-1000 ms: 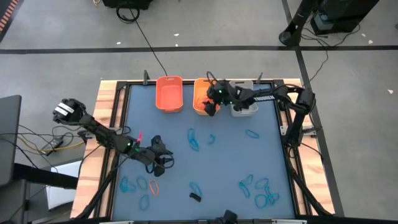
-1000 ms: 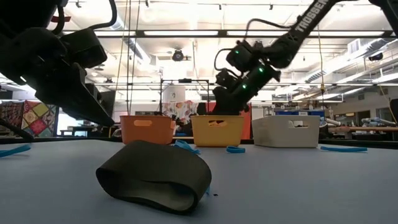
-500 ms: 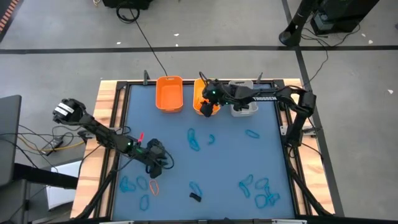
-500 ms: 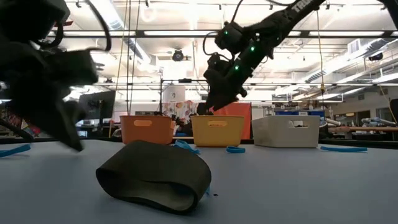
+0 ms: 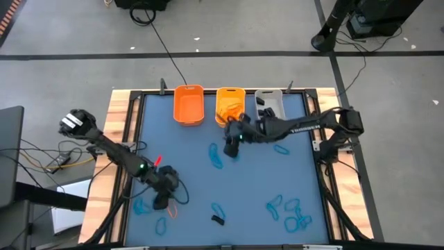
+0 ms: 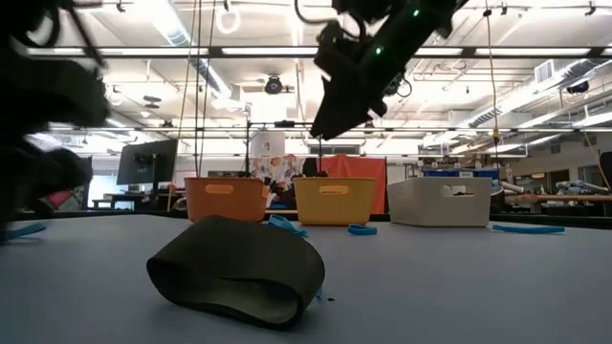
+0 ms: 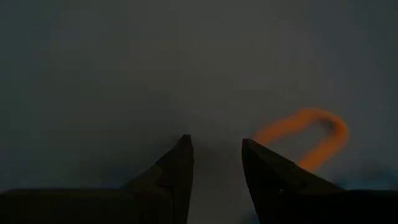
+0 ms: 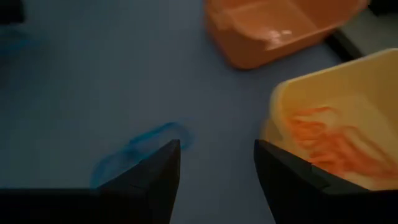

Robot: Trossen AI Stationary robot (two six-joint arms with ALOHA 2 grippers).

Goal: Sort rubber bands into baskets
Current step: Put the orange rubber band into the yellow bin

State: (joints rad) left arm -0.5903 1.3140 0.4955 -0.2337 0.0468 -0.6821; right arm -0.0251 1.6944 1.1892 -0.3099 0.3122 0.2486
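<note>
Three baskets stand in a row at the table's far edge: orange (image 5: 188,104), yellow-orange (image 5: 229,103) with orange rubber bands (image 8: 323,140) inside, and grey-white (image 5: 272,103). Blue rubber bands (image 5: 216,156) lie loose on the blue mat. A black band (image 6: 239,272) lies near the front edge. My right gripper (image 5: 231,147) hangs open over the mat, just in front of the yellow-orange basket and above a blue band (image 8: 149,140). My left gripper (image 5: 161,199) is open and points down at the mat, with an orange band (image 7: 311,137) just beside one finger.
More blue bands lie at the near left (image 5: 149,206), the near right (image 5: 291,212) and the right middle (image 5: 281,148). The right arm (image 5: 298,128) reaches across in front of the grey-white basket. A raised frame (image 5: 132,139) runs around the mat.
My right gripper has drawn away from above the yellow-orange basket toward the table's middle and has risen. My left gripper has gone toward the near edge and tipped steeply down over the orange band.
</note>
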